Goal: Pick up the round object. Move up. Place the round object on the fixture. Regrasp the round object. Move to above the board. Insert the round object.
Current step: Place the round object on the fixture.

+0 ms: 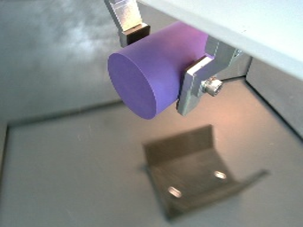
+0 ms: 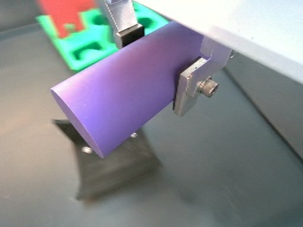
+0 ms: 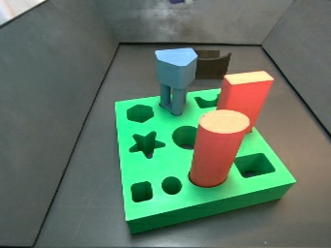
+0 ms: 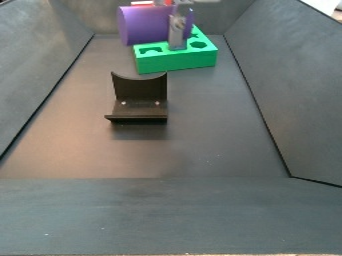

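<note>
The round object [image 1: 154, 71] is a smooth purple cylinder lying sideways in the air, with my gripper [image 1: 166, 62] shut on it. One silver finger [image 1: 127, 18] presses one side and the other finger [image 1: 196, 84] the opposite side. In both wrist views the fixture [image 1: 196, 173] stands on the grey floor below the cylinder [image 2: 130, 84], apart from it. The green board [image 2: 81, 44] lies beyond. In a side view the purple cylinder [image 4: 144, 26] hangs above and behind the fixture [image 4: 136, 100], near the board [image 4: 181, 55]. The gripper's fingers show in one side view.
On the board [image 3: 195, 160] stand a blue pentagon-topped peg [image 3: 175, 73], a red cylinder [image 3: 218, 145] and a red square block [image 3: 243, 92]. Star, hexagon and round holes are open. The fixture [image 3: 215, 64] sits behind the board. Sloped dark walls [image 4: 40, 90] enclose the floor.
</note>
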Available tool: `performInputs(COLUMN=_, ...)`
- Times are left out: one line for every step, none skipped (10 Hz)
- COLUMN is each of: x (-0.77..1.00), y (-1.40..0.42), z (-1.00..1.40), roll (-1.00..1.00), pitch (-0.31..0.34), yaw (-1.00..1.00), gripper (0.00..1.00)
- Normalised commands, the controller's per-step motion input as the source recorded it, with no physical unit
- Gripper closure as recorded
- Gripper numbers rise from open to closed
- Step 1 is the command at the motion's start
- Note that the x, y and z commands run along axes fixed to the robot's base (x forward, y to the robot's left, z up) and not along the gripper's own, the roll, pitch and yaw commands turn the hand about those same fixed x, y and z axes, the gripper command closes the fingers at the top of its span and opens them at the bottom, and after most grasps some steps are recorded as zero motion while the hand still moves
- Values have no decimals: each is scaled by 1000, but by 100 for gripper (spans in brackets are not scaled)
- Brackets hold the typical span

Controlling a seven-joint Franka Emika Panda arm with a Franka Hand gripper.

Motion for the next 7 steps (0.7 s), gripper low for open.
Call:
performInputs(x=584, y=-1000, z=21, roll=-28, pitch=42, yaw=1000, gripper=100)
performInputs(x=608, y=-1000, z=20, roll=-26, pitch=46, yaw=1000, gripper=100)
performInputs(x=572, y=-836, z=17, roll=-20, pitch=57, yaw=1000, gripper=100)
performInputs(x=444, y=-522, z=6, roll=-14, pitch=71, yaw=1000, gripper=100)
performInputs(x=354, y=-294, z=3, roll=-9, pitch=82, yaw=1000, gripper=100)
performInputs(x=240, y=-81, z=3, roll=-13, pitch=100, yaw=1000, gripper=100)
performInputs(x=155, y=-55, z=2, roll=-19, pitch=115, yaw=1000, gripper=100)
